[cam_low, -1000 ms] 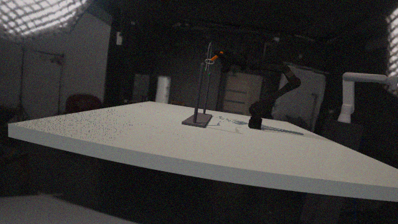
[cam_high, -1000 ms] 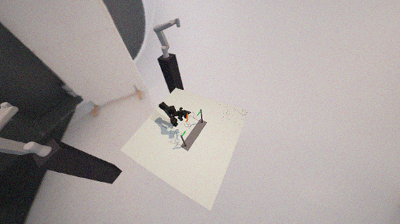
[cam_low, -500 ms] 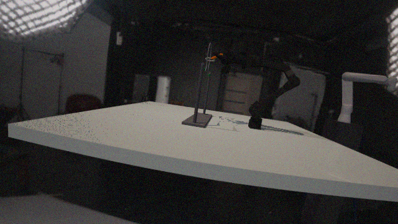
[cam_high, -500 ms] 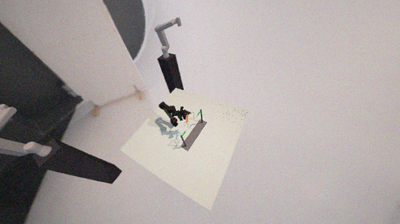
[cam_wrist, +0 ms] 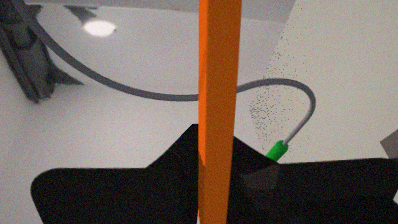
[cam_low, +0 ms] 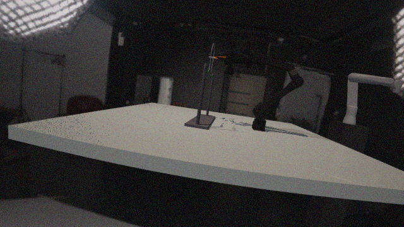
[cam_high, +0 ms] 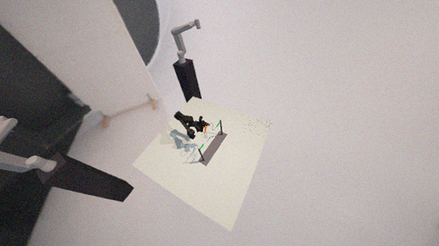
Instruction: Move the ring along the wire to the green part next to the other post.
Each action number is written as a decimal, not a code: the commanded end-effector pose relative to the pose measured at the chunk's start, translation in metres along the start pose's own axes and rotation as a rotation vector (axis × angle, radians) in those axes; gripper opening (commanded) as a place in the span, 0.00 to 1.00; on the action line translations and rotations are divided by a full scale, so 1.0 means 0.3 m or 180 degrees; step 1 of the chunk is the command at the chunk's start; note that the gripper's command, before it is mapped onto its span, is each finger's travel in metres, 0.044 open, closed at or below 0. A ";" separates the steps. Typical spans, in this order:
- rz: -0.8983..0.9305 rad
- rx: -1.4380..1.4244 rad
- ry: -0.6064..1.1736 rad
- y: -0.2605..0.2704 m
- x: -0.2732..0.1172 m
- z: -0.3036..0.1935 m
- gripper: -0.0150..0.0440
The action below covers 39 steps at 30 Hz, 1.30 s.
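My gripper (cam_high: 206, 125) (cam_wrist: 203, 132) is shut on the orange handle (cam_high: 205, 129) (cam_low: 221, 57) (cam_wrist: 220, 65), high above the table. The small pale ring (cam_low: 212, 57) is at the handle's far end, at the wire; whether they touch is too small to tell. The ring is outside the wrist view. The grey wire (cam_wrist: 150, 95) curves behind the handle in the wrist view. One green part (cam_high: 219, 124) (cam_wrist: 278, 151) is by the upper-right post (cam_high: 221, 128) in the top view. The other green part (cam_high: 201, 147) is by the lower-left post (cam_high: 202, 155).
Both posts stand on a dark base plate (cam_high: 214, 148) (cam_low: 200, 122) on the pale table (cam_high: 224, 192) (cam_low: 142, 135). The handle is between the two posts along the wire's length in the top view. Two pale arms on dark pedestals stand beyond the table.
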<state>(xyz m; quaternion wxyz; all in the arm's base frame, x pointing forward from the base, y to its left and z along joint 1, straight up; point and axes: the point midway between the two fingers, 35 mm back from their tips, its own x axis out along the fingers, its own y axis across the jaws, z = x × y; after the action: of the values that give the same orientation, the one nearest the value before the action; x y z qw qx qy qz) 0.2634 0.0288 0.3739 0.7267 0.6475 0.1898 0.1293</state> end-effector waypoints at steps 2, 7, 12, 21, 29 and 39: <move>-0.0125 -0.0215 -0.0023 -0.004 0.001 0.002 0.00; -0.0252 -0.0411 -0.0038 -0.014 0.001 0.003 0.00; -0.0380 -0.0607 -0.0054 -0.025 0.001 0.004 0.00; -0.0611 -0.0959 -0.0085 -0.042 0.000 0.009 0.00; -0.0817 -0.1271 -0.0117 -0.058 -0.002 0.014 0.00; -0.1074 -0.1661 -0.0160 -0.076 -0.006 0.023 0.00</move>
<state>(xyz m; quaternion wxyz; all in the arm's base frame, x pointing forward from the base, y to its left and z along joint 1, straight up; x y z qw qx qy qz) 0.2632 0.0201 0.3520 0.8738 0.4232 0.2356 0.0428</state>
